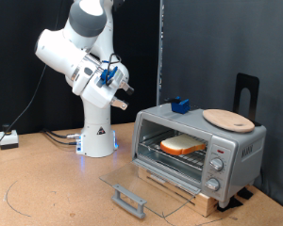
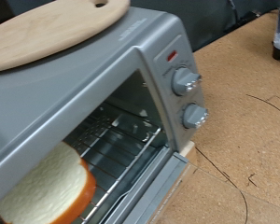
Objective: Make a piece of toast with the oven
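The silver-grey oven (image 1: 231,149) stands at the exterior view's right with its glass door (image 1: 141,184) folded down flat. The piece of toast (image 1: 182,145) lies on the wire rack inside. My gripper (image 1: 124,90) hangs in the air well to the exterior view's left of the oven and above it, holding nothing that I can see. In the wrist view the oven (image 2: 131,58), its two knobs (image 2: 185,80) and the toast (image 2: 42,191) on the rack (image 2: 121,149) show, but no fingers do.
A round wooden plate (image 1: 228,119) (image 2: 47,33) and a small blue object (image 1: 180,105) lie on the oven's top. A black stand (image 1: 247,94) rises behind it. The door's handle (image 1: 128,200) juts out over the table. Cables and a small box (image 1: 8,139) lie at the left.
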Robot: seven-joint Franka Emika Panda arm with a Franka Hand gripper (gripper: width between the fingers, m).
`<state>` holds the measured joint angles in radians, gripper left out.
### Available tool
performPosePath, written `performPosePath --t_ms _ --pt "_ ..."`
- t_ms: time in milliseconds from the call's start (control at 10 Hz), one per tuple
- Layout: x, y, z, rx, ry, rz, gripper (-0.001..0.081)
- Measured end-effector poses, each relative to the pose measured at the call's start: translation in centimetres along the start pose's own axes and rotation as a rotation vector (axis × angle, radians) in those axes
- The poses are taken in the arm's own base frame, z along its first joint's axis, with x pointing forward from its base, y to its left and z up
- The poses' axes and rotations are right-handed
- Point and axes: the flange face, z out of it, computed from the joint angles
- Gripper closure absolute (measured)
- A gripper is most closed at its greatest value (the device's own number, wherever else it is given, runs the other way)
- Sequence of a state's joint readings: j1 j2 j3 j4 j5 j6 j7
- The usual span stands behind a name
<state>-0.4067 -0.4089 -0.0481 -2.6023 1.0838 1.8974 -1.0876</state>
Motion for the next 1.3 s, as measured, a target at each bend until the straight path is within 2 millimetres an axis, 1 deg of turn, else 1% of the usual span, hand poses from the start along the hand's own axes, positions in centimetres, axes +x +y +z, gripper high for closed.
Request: performPosePath --t_ms 300,500,600,700,800,1100,1300 --pt "2.2 2.5 0.2 0.007 -0.009 0.096 -0.0003" --pt "2.9 3.7 -0.1 0.041 -0.106 0.127 -0.0003" --pt "3.5 4.3 -0.4 0.047 -0.062 0.051 -0.0003" --pt "3.6 4.7 -0.6 0.042 0.001 -0.05 -0.0003" --pt "3.4 4.6 -0.5 0.044 -0.025 0.002 -0.0003" --pt "1.6 3.9 -0.4 0.071 -0.284 0.295 -0.0003" --pt "-0.2 3.4 -1.4 0.092 -0.451 0.494 -0.0003"
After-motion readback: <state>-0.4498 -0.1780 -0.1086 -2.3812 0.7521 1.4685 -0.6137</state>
